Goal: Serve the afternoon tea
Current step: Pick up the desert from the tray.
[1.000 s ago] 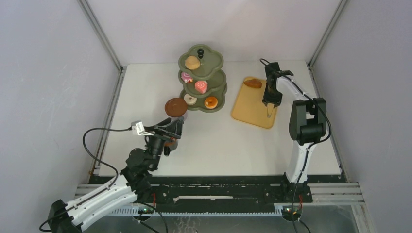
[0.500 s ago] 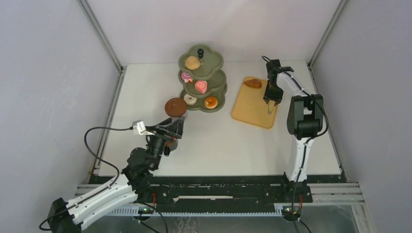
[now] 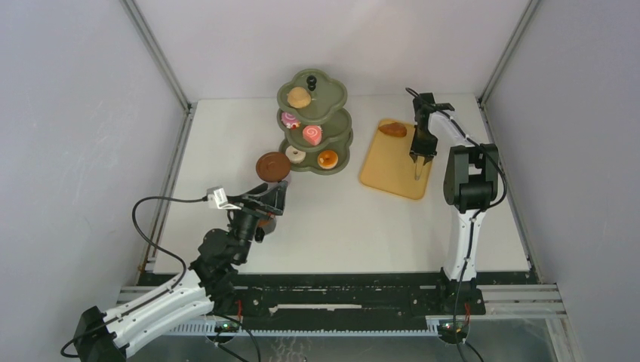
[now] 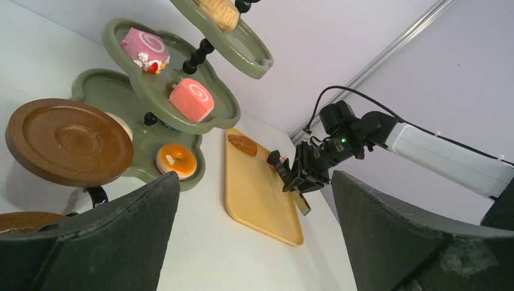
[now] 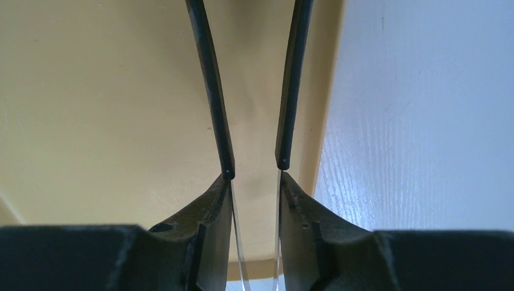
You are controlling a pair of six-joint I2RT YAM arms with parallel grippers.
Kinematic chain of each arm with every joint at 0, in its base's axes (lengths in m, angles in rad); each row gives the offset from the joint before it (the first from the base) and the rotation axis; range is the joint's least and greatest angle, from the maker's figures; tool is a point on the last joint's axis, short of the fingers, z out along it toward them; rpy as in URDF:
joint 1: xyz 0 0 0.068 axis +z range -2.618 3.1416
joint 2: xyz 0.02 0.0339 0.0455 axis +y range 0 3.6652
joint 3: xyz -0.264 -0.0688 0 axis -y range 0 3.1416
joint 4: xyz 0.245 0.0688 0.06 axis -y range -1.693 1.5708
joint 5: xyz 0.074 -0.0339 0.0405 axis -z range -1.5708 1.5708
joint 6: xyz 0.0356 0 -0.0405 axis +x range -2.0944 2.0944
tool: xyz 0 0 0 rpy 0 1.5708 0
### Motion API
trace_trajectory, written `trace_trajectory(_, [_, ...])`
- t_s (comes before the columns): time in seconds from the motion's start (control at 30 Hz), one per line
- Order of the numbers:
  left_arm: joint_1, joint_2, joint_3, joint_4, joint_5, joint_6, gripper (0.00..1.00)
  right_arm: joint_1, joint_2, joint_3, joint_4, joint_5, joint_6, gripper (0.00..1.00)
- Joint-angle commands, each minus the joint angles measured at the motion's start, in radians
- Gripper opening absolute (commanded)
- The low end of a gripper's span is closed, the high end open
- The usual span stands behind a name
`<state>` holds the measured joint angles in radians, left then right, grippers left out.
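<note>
Brown bun (image 3: 392, 129) lies at the far end of the yellow tray (image 3: 385, 172), beside the green stand (image 3: 342, 142). The right claw (image 3: 421, 155) grips black tongs (image 5: 209, 91) nearby, so I think it must reach over and pinch the bun next. The left claw (image 3: 273, 198) gapes wide by a saucer (image 3: 272, 165).

tongs (image 5: 210, 91): tips past top edge | stand (image 4: 159, 91): top tier cropped | bun (image 4: 219, 12): fully in frame

3-tier stand (image 3: 332, 94) left of tray (image 3: 389, 172), bun (image 3: 392, 130) on tray (far end)
</note>
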<state>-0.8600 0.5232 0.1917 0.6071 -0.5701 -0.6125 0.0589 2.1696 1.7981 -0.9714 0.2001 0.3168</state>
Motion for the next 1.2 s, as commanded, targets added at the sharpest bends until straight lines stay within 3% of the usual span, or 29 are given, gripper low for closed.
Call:
trace_trajectory(0.0, [-0.004,-0.007,0.018,0.032,0.004,0.003,1.00,0.007,-0.030,0.019,0.008,-0.003,-0.027,0.34])
trace_trajectory(0.13, [-0.004,-0.009,0.027,0.021,0.006,0.006,1.00,0.023,-0.070,-0.020,0.025,0.001,-0.031,0.28])
trace_trajectory(0.67, [-0.004,-0.079,0.026,-0.052,-0.041,0.006,1.00,0.234,-0.397,-0.239,0.114,0.044,-0.019,0.25])
trace_trajectory(0.9, [-0.004,-0.111,0.025,-0.077,-0.056,0.008,1.00,0.388,-0.463,-0.180,0.067,0.070,-0.012,0.25])
trace_trajectory(1.17, [-0.004,-0.114,0.030,-0.078,-0.053,0.005,1.00,0.507,-0.411,-0.056,0.004,0.077,-0.005,0.25])
